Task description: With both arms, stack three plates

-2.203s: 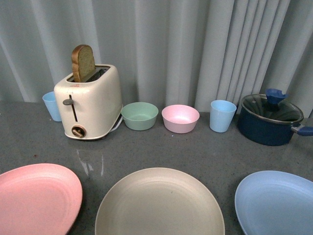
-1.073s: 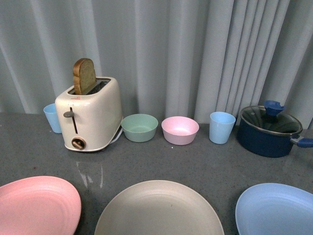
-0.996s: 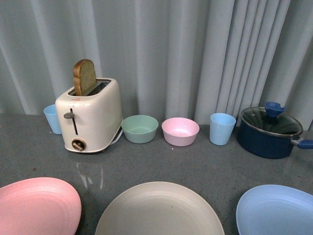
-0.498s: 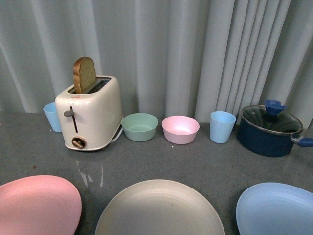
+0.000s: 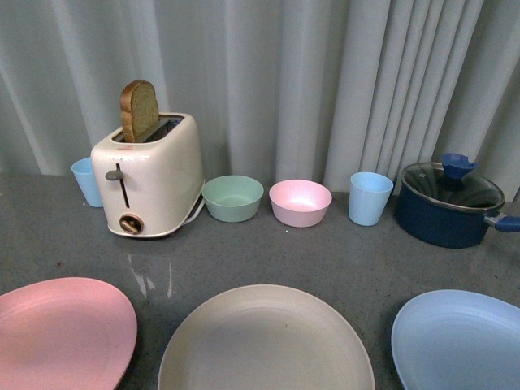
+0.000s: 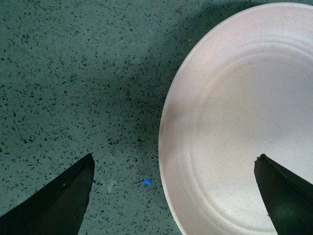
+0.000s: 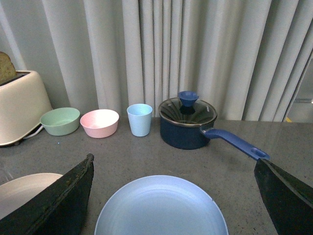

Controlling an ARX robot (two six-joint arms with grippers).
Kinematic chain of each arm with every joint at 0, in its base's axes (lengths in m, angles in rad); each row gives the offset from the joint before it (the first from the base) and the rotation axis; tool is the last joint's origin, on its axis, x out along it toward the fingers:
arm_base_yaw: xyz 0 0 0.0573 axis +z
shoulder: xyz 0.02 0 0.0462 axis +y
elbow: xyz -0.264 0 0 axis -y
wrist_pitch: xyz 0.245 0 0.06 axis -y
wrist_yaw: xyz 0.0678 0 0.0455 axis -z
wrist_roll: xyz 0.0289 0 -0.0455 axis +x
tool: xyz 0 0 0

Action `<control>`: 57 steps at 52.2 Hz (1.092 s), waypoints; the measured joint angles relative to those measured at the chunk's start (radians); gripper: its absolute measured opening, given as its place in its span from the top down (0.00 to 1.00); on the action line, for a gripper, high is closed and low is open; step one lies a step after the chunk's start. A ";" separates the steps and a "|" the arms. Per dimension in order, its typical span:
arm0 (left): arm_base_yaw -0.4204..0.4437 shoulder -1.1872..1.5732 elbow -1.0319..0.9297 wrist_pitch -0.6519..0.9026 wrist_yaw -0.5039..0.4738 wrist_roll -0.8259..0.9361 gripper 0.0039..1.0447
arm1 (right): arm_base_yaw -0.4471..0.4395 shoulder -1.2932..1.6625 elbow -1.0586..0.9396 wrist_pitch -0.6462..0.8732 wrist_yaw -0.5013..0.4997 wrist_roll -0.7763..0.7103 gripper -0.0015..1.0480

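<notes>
Left gripper point(image 6: 173, 159), wide open, empty, above pink plate point(image 6: 234, 122) rim; right gripper point(image 7: 173, 159), wide open, empty, blue plate point(image 7: 161, 210) just ahead.

Kitchen-style staged set. Grey bench point(image 5: 325, 260); toaster point(image 5: 150, 175) with bread point(image 5: 138, 110) at left; mint bowl point(image 5: 232, 197), pink bowl point(image 5: 300, 201), blue cup point(image 5: 370, 197) mid-frame; lidded saucepan point(image 5: 447, 205) at right; beige plate point(image 5: 266, 341) bottom centre. Pleated curtain point(image 5: 284, 81) backdrop.

Soft, even light, sharp throughout — faint glare on the countertop point(image 5: 150, 280).
</notes>
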 joint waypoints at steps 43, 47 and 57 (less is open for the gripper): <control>-0.062 0.074 0.002 0.015 -0.014 0.006 0.06 | 0.000 0.000 0.000 0.000 0.000 0.000 0.07; -0.067 0.076 0.001 0.021 -0.014 0.005 0.06 | 0.000 0.000 0.000 0.000 0.000 0.000 0.07; -0.079 0.092 -0.005 0.031 -0.038 0.005 0.06 | 0.000 0.000 0.000 0.000 0.000 0.000 0.07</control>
